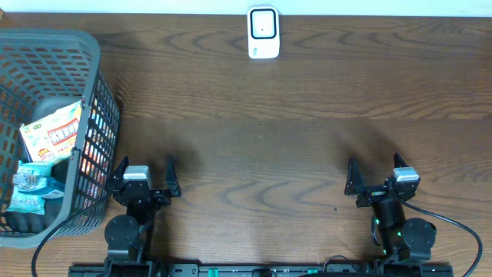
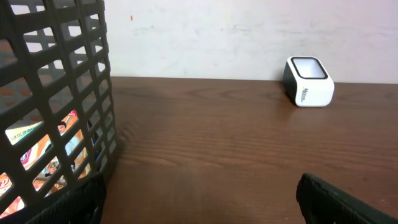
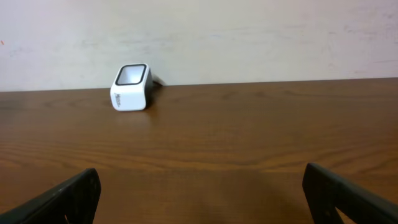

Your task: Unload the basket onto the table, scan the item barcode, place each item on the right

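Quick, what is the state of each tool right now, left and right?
Left tool: open, holding nothing.
Right tool: open, holding nothing.

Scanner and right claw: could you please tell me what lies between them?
Only bare wooden tabletop lies between the scanner and the right claw, as the overhead view shows.
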Controlling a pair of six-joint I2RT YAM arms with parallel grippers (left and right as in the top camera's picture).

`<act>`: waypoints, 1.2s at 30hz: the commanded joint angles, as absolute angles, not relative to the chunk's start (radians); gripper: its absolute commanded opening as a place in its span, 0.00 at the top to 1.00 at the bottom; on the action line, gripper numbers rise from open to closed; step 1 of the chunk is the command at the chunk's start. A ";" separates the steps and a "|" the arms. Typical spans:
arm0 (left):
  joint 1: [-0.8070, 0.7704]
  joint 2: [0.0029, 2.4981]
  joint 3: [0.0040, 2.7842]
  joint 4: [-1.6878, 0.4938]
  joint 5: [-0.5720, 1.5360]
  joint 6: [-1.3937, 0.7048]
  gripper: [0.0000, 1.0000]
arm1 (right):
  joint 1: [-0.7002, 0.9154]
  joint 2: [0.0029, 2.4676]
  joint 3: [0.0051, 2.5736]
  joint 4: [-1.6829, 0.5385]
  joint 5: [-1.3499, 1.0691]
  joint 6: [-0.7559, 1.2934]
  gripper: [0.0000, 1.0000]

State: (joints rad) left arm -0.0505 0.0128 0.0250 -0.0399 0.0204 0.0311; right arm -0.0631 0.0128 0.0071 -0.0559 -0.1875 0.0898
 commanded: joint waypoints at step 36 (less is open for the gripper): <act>-0.055 0.028 0.020 -0.072 0.074 0.026 0.02 | -0.059 0.012 0.006 -0.060 -0.193 0.081 0.01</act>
